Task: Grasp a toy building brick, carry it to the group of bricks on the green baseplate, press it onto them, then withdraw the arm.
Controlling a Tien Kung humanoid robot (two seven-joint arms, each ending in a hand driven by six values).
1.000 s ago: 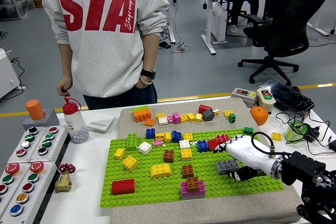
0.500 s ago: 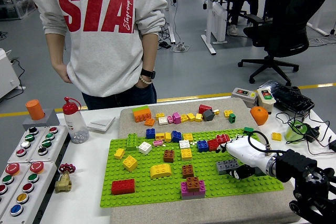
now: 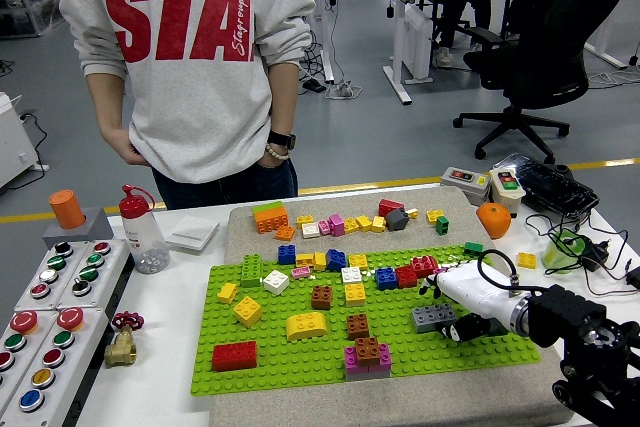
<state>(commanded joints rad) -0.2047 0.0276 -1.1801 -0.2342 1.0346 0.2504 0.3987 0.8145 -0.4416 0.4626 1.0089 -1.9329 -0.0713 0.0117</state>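
- The scene is an open office workshop with a grey floor; nearest the camera a white table carries a beige mat, and on it lies the green baseplate scattered with bricks.
- At the near right, the right hand reaches in low over the baseplate's right end, its white-shelled palm arched above a grey brick.
- Its dark fingers curl down at the brick's right end and appear to touch it; whether they actually clamp it cannot be told, since the brick sits flat on the studs.
- The left arm is out of view.
- Just left of the grey brick stands a group of bricks, brown on pink, a likely target.
- Judging by this, the task is at its grasping step: the brick is not lifted, and carrying, pressing and withdrawing are all left.
- Compared with a second ago, the hand has shifted only slightly and the grey brick has not moved.
- Further back, loose bricks lie on the mat beyond the baseplate, and a button panel sits at the left.
- At the far side a person in a grey sweatshirt stands with both hands off the table, having swayed a little leftward.
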